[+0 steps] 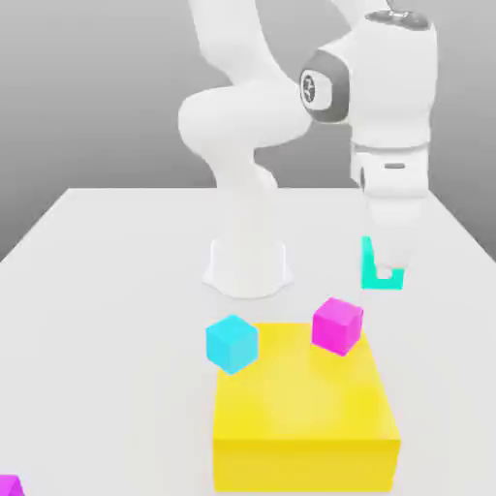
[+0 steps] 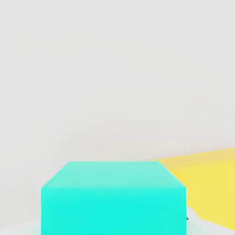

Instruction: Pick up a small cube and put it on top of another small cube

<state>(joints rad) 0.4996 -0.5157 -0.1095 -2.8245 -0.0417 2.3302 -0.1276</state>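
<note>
I have the gripper (image 1: 387, 263) pointing down over the white table (image 1: 107, 291), on the exterior view's right, and its fingers are clamped on the small cube (image 1: 369, 269), whose teal-green edge shows to one side of and under the white fingers. The cube looks to be clear of the table, gripped between the fingertips. Through the hand view the same small cube (image 2: 112, 197) sits right up against the camera, its top face and one side face plain and unmarked, with pale table behind it. Below the gripper and toward the exterior view's left lies the yellow block (image 1: 305, 417), a wide flat slab much bigger than any of the cubes; a corner of the yellow block (image 2: 209, 183) also shows past the held cube in the hand view. A magenta cube (image 1: 337, 325) rests on the block's corner nearest the gripper, near it but apart from it. A sky-blue cube (image 1: 232, 343) sits at the block's other back corner, farther from the gripper. Another magenta piece (image 1: 9, 485) is well apart.
</note>
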